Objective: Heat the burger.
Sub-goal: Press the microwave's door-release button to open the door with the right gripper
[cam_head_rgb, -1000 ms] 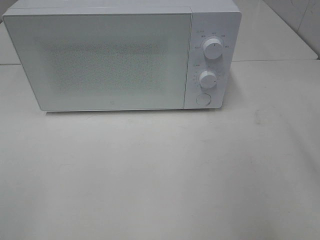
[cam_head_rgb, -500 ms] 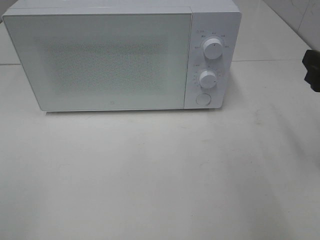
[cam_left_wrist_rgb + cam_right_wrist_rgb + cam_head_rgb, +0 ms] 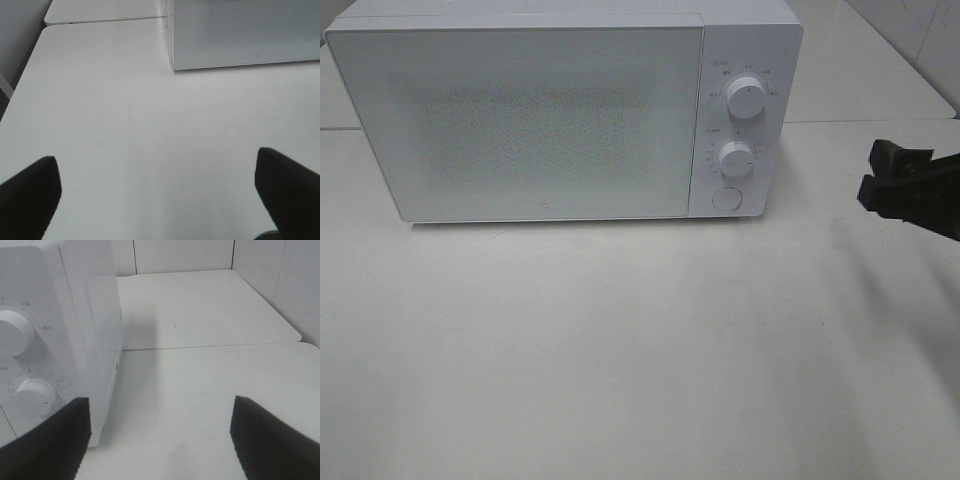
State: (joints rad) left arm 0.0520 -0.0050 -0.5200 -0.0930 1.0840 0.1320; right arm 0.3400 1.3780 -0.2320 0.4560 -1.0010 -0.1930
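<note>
The burger is out of view in every frame. A white microwave (image 3: pixel 540 120) stands at the back of the table with its door closed. My right gripper (image 3: pixel 872 172) reaches in from the right edge of the high view, open and empty, level with the microwave's control panel and well to its right. In the right wrist view the right gripper (image 3: pixel 160 405) has its dark fingers (image 3: pixel 55 440) wide apart beside the microwave (image 3: pixel 70 315). My left gripper (image 3: pixel 155 160) is open over bare table, with the microwave (image 3: pixel 245 35) corner ahead of it.
The control panel carries an upper knob (image 3: pixel 745 97), a lower knob (image 3: pixel 734 158) and a round button (image 3: pixel 726 197). The white table (image 3: pixel 620 350) stretches in front of the microwave. A tiled wall (image 3: pixel 280 275) rises behind and to the right.
My right gripper has come into the high view from the right edge and moved left toward the microwave's panel. Nothing else has moved.
</note>
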